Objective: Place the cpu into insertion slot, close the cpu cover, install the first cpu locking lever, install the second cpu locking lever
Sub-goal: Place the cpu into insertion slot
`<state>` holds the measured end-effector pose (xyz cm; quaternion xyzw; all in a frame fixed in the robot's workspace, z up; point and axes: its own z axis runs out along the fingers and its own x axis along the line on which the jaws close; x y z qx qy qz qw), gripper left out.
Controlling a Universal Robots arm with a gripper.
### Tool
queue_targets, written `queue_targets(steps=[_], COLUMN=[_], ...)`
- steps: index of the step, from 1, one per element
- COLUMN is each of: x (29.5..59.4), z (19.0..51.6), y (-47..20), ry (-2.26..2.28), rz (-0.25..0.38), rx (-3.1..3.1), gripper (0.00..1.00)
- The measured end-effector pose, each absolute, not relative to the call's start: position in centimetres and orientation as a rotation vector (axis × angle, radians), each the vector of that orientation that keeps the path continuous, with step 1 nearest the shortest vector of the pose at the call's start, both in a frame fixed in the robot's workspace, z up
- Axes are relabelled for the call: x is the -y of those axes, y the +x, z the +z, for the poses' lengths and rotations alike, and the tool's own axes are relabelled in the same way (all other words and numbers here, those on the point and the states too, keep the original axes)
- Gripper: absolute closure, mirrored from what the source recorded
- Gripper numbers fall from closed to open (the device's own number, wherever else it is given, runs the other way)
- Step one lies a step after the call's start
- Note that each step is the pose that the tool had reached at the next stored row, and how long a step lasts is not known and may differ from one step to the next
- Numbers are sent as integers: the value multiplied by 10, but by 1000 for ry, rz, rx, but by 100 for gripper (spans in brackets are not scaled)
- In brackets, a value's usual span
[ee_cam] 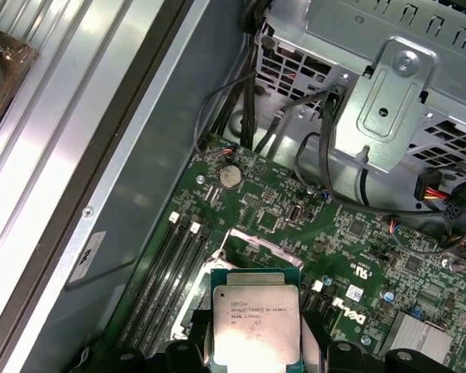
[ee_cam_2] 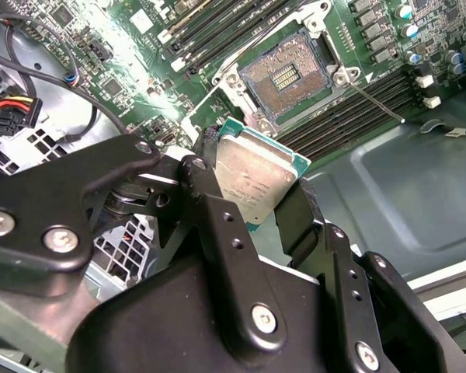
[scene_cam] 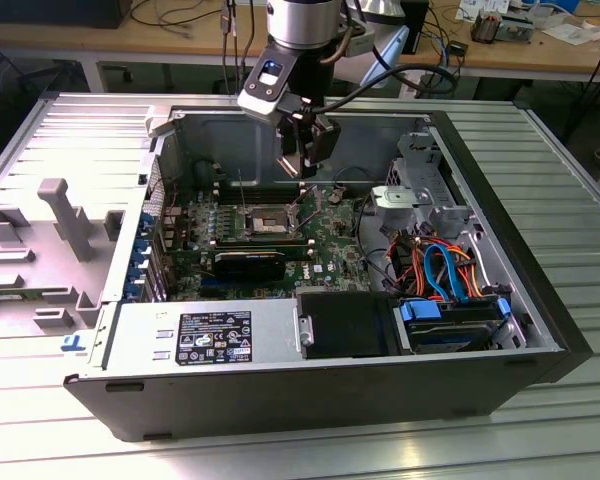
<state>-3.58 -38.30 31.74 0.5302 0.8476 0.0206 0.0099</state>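
Grasp above an open black computer case (scene_cam: 330, 390).
On its green circuit board (scene_cam: 335, 235) the square, silver-rimmed insertion slot (scene_cam: 270, 218) lies uncovered, contacts bare; above it, slightly toward the exterior view's right, the black two-finger gripper (scene_cam: 303, 165) hangs clamped on the small flat silver-topped cpu (ee_cam_2: 252, 175), clear of the slot.

My fingers (ee_cam_2: 217, 217) hide the chip's (ee_cam_2: 252, 183) gripped edges in both wrist views; in the exterior view it's too small to tell.
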Motion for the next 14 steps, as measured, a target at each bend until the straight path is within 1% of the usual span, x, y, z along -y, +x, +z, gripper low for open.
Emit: queue_targets(steps=[14], x=[383], z=[316], y=[-36], ry=[1711], rz=[61], rx=[-2608], gripper=[46])
